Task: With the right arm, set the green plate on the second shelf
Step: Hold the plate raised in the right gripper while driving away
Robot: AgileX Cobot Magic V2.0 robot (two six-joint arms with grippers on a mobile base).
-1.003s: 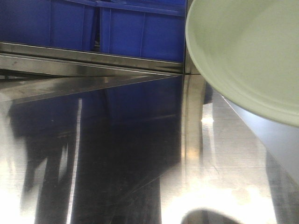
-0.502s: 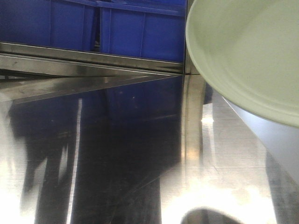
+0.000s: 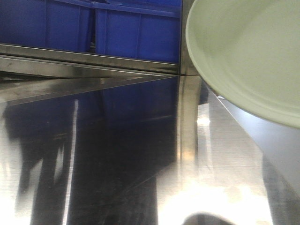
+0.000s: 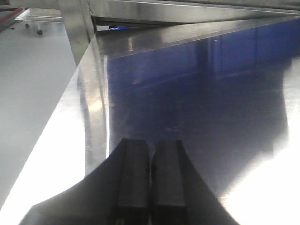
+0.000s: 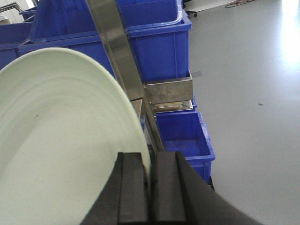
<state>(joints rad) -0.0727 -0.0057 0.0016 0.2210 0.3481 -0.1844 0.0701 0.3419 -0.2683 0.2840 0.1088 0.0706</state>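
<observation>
**Green plate [image 3: 253,51] pinched beside shelf post**

Fills the front view's upper right, overlapping the steel upright [image 3: 187,112]. Open shelf surface [image 3: 117,164] at lower left, blue bins [image 3: 136,37] above. Clamped at the rim by the right gripper [image 5: 151,187]. Pressed together, empty: left gripper [image 4: 151,183]. Upright and bins slid slightly left since a second ago.

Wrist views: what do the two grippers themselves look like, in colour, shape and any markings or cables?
The left gripper and the right gripper look alike: two flat, rectangular matte black fingers side by side, rising from a black body that flares wide toward the camera. No cables or clear markings show.
</observation>
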